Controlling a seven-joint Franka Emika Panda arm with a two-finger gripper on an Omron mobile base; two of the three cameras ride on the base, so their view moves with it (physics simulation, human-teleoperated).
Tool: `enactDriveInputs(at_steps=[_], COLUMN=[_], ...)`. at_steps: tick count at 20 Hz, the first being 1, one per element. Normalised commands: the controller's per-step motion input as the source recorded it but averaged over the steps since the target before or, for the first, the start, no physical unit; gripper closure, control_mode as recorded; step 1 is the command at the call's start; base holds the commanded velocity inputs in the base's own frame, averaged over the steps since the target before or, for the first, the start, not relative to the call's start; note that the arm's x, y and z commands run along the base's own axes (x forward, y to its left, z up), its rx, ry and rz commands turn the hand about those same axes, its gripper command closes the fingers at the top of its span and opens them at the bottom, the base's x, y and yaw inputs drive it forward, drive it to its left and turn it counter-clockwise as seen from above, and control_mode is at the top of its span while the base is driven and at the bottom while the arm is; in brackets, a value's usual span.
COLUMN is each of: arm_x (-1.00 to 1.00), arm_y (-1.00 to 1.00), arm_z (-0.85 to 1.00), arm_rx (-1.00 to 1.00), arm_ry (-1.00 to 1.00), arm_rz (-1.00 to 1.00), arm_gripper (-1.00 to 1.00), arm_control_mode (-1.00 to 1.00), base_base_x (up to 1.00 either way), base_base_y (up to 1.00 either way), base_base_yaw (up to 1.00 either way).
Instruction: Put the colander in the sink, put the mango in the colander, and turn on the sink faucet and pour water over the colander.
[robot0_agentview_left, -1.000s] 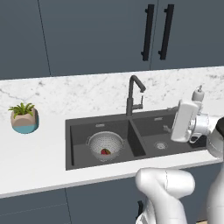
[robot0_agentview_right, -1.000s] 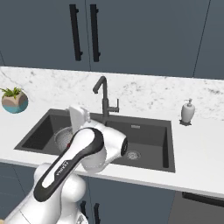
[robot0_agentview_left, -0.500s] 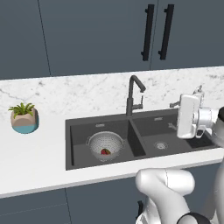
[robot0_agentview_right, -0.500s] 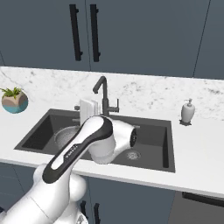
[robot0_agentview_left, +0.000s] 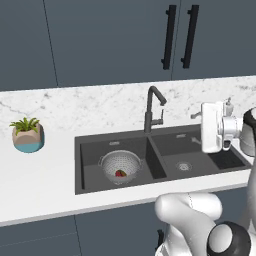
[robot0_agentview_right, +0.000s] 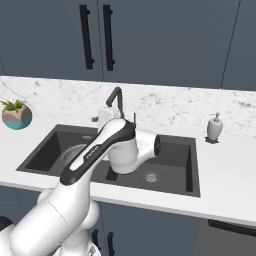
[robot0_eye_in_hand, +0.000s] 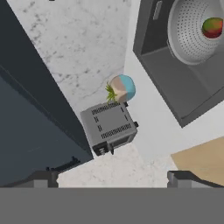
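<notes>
In the left base view, your colander (robot0_agentview_left: 120, 166) sits in the left basin of the sink (robot0_agentview_left: 90, 150) with the mango (robot0_agentview_left: 120, 173) inside it; the claw (robot0_agentview_left: 197, 128) hangs empty and wide open, right of the sink faucet (robot0_agentview_left: 152, 107).

In the right base view, your arm hides the lever, so a blind swing could knock the spout.

In the hand view, the toaster (robot0_eye_in_hand: 109, 126) lies ahead, so you're aimed off.

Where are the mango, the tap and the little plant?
mango (robot0_agentview_left: 120, 173): left base view, on the fruit's red skin.
tap (robot0_agentview_left: 148, 111): left base view, on its upright post.
plant (robot0_agentview_left: 28, 138): left base view, on its pot.
</notes>
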Motion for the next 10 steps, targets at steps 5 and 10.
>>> enactDriveInputs(at_steps=[5,10], arm_x=[0.28,0.29], arm_y=[0.00,0.02], arm_z=[-0.09,-0.06], arm_rx=[0.00,0.02], arm_ry=[0.10,0.05], arm_rz=[0.00,0.00], arm_gripper=[-1.00,-1.00], arm_control_mode=[-1.00,-1.00], base_base_x=[0.00,0.00], base_base_y=[0.00,0.00], base_base_yaw=[0.00,0.00])
